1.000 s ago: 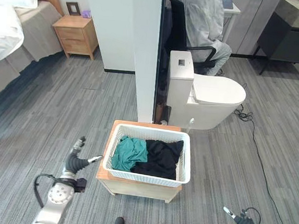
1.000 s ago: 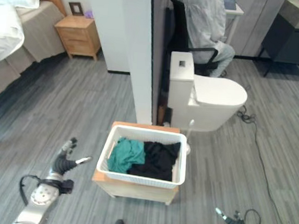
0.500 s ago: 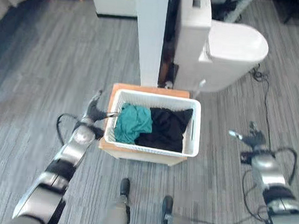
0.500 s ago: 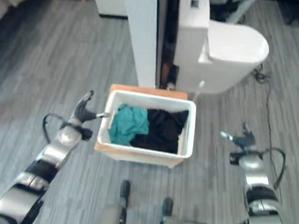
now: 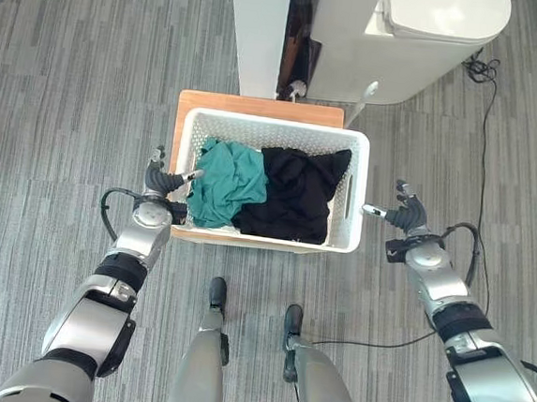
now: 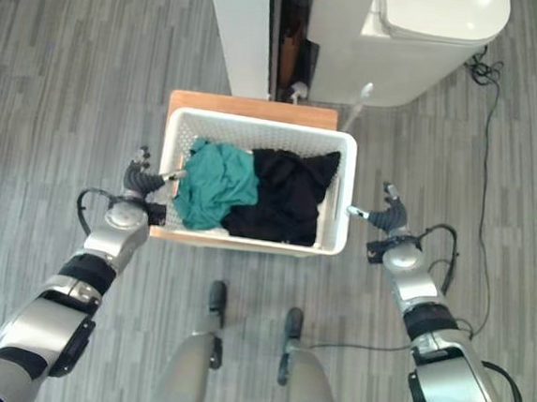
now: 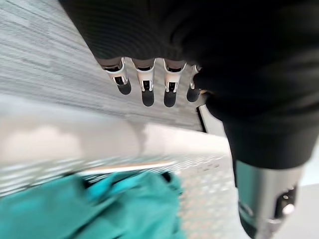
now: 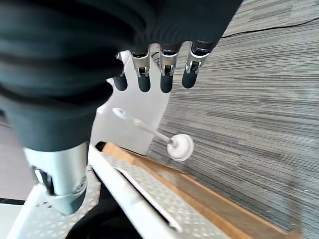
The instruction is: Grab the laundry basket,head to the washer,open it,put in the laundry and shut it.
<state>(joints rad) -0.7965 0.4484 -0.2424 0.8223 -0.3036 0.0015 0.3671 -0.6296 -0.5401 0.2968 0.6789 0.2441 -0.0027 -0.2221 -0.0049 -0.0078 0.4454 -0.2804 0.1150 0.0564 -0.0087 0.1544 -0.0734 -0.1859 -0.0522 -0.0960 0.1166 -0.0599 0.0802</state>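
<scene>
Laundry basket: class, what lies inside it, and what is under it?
Inside the laundry basket lie a teal garment and black clothes; anything beneath them is covered. Under it, a low wooden stand; its legs are hidden.

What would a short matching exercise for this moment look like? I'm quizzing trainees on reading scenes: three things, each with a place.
Things:
1. teal garment
2. black garment
3. left hand

Places:
A. outside the laundry basket, at its left end
B. in the basket, toward the robot's left
C. in the basket, toward the robot's right

Pairs: 1-B, 2-C, 3-A
</scene>
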